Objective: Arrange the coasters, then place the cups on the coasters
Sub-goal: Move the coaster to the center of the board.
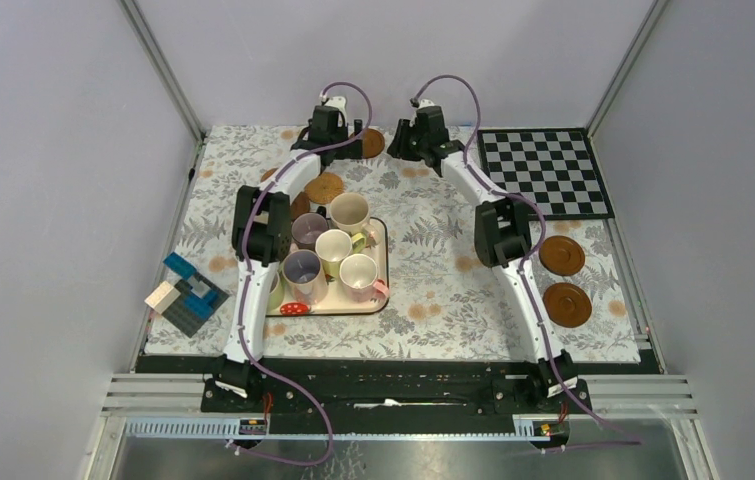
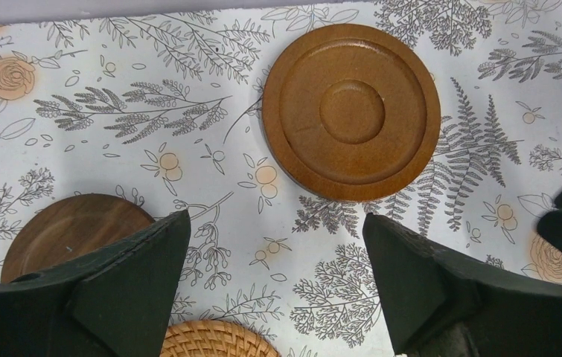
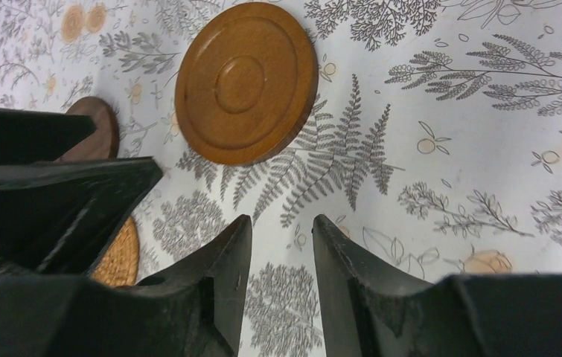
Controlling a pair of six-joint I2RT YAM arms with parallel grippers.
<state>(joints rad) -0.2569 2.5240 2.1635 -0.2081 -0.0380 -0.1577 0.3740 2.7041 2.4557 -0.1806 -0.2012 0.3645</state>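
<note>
While the left gripper [image 2: 275, 223] hangs spread wide beyond the far side of the tray [image 1: 338, 308], where a round mid-brown coaster [image 2: 351, 111] with raised rings lies flat, the right gripper [image 3: 281, 223] has its fingers partly open with nothing between them. Pastel mugs [image 1: 334, 247] crowd the tray. A woven coaster [image 1: 324, 187] lies just beyond it and two dark coasters [image 1: 562, 255] lie well to its right.

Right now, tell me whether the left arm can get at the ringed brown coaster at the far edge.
Probably yes: the left gripper hangs open just short of the ringed coaster, with only bare tablecloth between them.
</note>
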